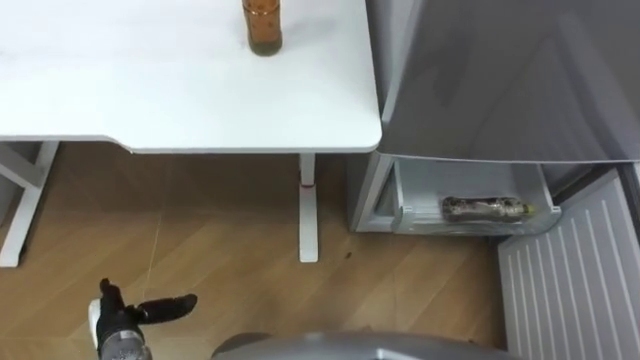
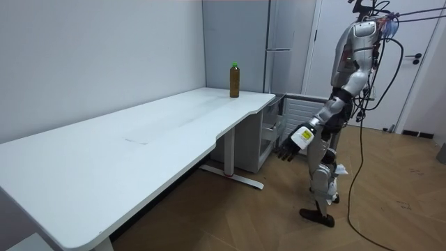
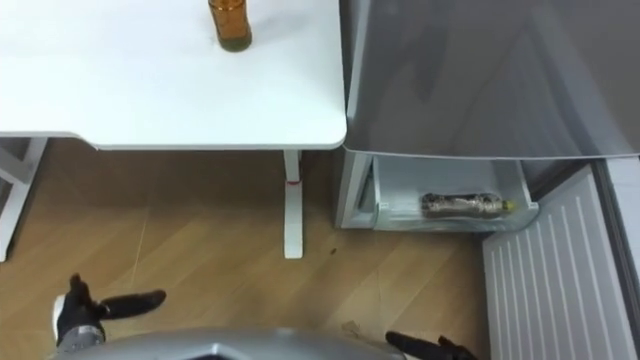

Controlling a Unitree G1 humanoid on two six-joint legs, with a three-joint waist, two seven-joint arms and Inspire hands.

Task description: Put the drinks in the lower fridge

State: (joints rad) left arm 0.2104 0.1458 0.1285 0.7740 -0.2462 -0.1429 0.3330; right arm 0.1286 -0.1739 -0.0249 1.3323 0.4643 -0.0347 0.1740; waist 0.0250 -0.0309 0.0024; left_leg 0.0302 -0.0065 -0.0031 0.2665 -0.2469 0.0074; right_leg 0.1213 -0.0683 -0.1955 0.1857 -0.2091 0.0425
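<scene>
An amber drink bottle [image 1: 263, 25] with a green cap [image 2: 235, 66] stands upright near the far edge of the white table [image 1: 200, 100]. A second bottle [image 1: 495, 208] lies on its side in the pulled-out lower fridge drawer [image 1: 415, 195]. My left hand [image 1: 130, 315] hangs low at the lower left over the wooden floor, fingers straight and empty. My right hand [image 3: 425, 347] shows at the bottom edge, fingers stretched out, holding nothing. Both hands are far from either bottle. I stand in front of the fridge [image 2: 279, 49], beside the table's end.
The lower fridge door [image 1: 570, 285] stands swung open at the right, its ribbed inside facing left. A white table leg [image 1: 308, 210] stands to the left of the drawer. Wooden floor [image 1: 220, 260] lies open under the table.
</scene>
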